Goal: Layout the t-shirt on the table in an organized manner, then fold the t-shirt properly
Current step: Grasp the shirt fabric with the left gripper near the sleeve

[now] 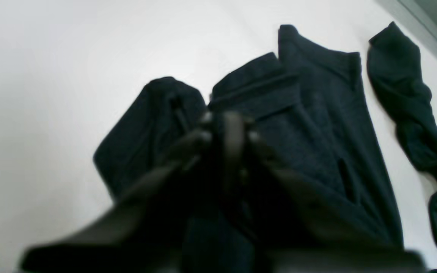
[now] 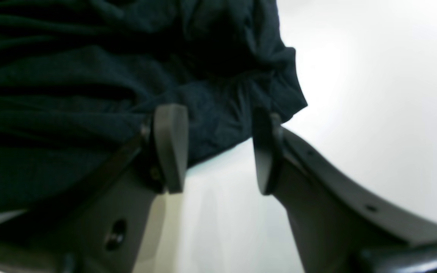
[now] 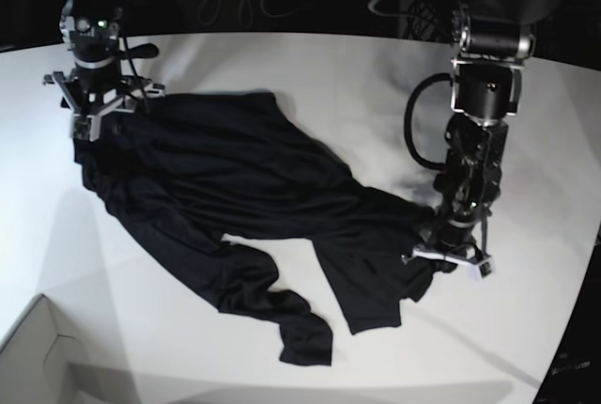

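Plain black t-shirt (image 3: 244, 178), printless, on white table (image 3: 357, 75).

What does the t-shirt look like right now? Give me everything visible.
The t-shirt is plain black, thin, soft cloth, crumpled and spread diagonally across the white table, not yet flat. The left gripper is shut on a bunched edge; the right gripper, part open, hovers well above the opposite edge.

You're seeing the black t-shirt (image 3: 235, 197) lying crumpled, stretching diagonally from upper left to lower right across the white table (image 3: 310, 75).
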Available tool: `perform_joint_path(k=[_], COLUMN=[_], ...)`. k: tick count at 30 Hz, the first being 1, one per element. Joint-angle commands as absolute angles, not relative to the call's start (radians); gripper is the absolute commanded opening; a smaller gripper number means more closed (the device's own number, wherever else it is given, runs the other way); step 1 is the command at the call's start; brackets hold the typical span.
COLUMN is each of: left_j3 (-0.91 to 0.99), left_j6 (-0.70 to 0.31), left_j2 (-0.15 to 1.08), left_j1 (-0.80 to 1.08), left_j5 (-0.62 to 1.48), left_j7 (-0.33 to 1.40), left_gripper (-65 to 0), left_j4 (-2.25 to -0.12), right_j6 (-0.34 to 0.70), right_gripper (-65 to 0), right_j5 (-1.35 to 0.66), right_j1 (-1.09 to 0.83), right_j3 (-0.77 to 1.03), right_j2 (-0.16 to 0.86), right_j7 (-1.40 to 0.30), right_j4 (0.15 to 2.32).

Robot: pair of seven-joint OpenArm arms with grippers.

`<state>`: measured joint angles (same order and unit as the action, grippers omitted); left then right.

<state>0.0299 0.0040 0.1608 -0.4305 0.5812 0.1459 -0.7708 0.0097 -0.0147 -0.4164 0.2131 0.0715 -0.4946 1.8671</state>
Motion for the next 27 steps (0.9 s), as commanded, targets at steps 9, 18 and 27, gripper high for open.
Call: perform_joint_path(k=[9,18,27], left_j3=[0.042,0.044,0.044], left_j6=[0.002,0.005,0.005], left_j2=[0.177,0.191,0.183], left_j1=[-0.423,-0.351,-0.377], left_j5=[0.591,0.591,0.591], left_j7=[0.124,0.127,0.124], left_gripper=[-64.7,-64.5,-38.4], left_j4=[-0.872,-1.043,-0.929], right_j6=[0.007,0.007,0.007], right_gripper=[-36.6,-36.6,-36.6], right_j5=[-0.012,-0.012,-0.012], right_j1=[-0.389,-0.386,-0.374], right_j3=[0.216,0.214,0.214], right_j2=[0.081,0.084,0.084], right_j7=[-0.469,-0.469,-0.469], right_j4=[1.880,1.879,1.877])
